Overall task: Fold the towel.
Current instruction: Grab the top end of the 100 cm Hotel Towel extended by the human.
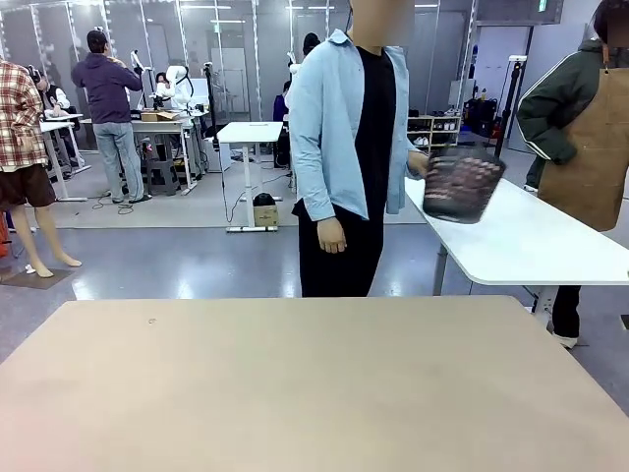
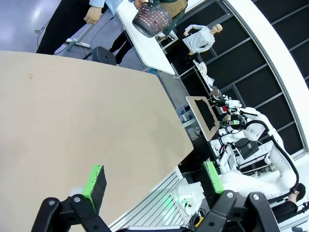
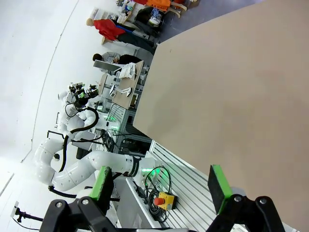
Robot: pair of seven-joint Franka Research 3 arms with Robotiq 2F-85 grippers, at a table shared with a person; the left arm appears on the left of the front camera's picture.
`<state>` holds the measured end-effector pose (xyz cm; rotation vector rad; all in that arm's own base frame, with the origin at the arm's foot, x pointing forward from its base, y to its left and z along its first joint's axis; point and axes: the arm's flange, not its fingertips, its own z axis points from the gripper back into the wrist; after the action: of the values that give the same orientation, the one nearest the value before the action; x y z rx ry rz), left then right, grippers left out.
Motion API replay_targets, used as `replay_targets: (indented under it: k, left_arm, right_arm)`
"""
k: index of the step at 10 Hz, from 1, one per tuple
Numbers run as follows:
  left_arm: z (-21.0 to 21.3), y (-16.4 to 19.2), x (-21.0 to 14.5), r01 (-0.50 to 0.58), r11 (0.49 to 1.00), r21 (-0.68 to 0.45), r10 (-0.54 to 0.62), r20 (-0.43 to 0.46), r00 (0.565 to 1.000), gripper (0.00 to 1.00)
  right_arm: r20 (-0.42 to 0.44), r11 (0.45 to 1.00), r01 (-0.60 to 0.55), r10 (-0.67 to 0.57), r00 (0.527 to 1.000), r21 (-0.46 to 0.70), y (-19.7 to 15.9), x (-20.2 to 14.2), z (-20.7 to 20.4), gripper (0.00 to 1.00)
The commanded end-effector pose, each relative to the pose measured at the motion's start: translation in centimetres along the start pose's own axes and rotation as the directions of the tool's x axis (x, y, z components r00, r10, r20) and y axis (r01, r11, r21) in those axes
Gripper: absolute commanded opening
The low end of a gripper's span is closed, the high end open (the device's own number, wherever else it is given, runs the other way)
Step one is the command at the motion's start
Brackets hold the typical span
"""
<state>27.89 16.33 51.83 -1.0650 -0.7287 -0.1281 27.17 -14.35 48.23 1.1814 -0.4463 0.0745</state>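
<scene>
Left gripper and right gripper: fingers spread wide over the table.
Person holds a dark basket, tilted, beyond it.

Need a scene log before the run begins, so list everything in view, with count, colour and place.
work table: one, beige, foreground of the front view.
white table: one, white, beyond the work table, at right.
basket: one, dark, perforated, blurred, held up by the white table's far left part.
emergency stop box: one, yellow with a red button, below the work table's edge.
person: one, light blue shirt over black, standing at the far side, one hand hanging and the other at the basket.
second person: one, brown apron, far right.
left gripper: one, black with green pads, open, over the work table's edge.
right gripper: one, black with green pads, open, past the work table's edge.
</scene>
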Motion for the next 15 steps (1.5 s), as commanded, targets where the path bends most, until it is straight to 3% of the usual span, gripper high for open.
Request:
replay_targets:
  k: [1,15]
  left_arm:
    - [0.08,0.04,0.47,0.021,1.000,-0.021,-0.021,0.010,1.000,1.00]
    - [0.08,0.04,0.47,0.021,1.000,-0.021,-0.021,0.010,1.000,1.00]
  right_arm:
    - [0.006,1.000,-0.019,0.019,1.000,0.012,0.01,0.19,0.08,1.00]
    - [0.006,1.000,-0.019,0.019,1.000,0.012,0.01,0.19,0.08,1.00]
